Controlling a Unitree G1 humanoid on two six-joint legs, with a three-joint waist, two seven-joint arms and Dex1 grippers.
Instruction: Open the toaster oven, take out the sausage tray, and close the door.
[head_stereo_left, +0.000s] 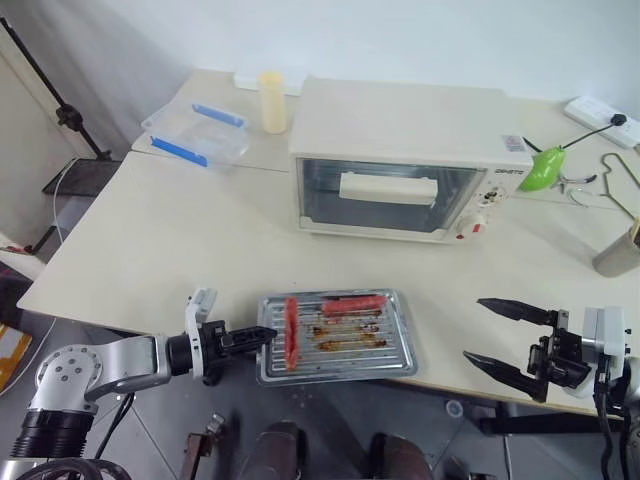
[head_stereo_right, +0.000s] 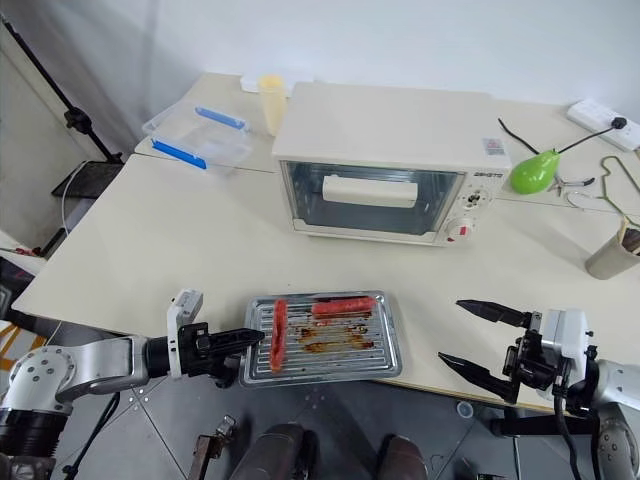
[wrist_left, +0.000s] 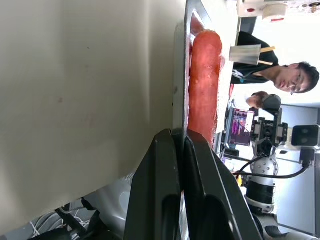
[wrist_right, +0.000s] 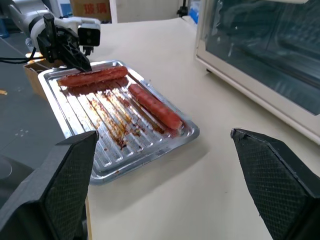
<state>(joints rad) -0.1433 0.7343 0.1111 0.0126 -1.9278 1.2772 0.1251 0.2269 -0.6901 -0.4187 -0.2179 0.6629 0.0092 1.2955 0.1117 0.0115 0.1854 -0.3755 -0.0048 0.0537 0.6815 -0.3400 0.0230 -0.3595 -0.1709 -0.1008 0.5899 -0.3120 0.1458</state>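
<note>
The shiny ribbed metal sausage tray (head_stereo_left: 337, 337) is seen on the table's near edge, its left rim pinched by the closed left pincer (head_stereo_left: 262, 336), while the right pincer (head_stereo_left: 497, 334) is held wide apart and empty, well off to the tray's right. The tray is judged stiff, light and greasy-slippery, best held flat by its thin rim so the sausages are not rolled off. One tray, two red sausages and one cream-white boxy toaster oven (head_stereo_left: 400, 160) with its glass door (head_stereo_left: 385, 195) shut are counted.
</note>
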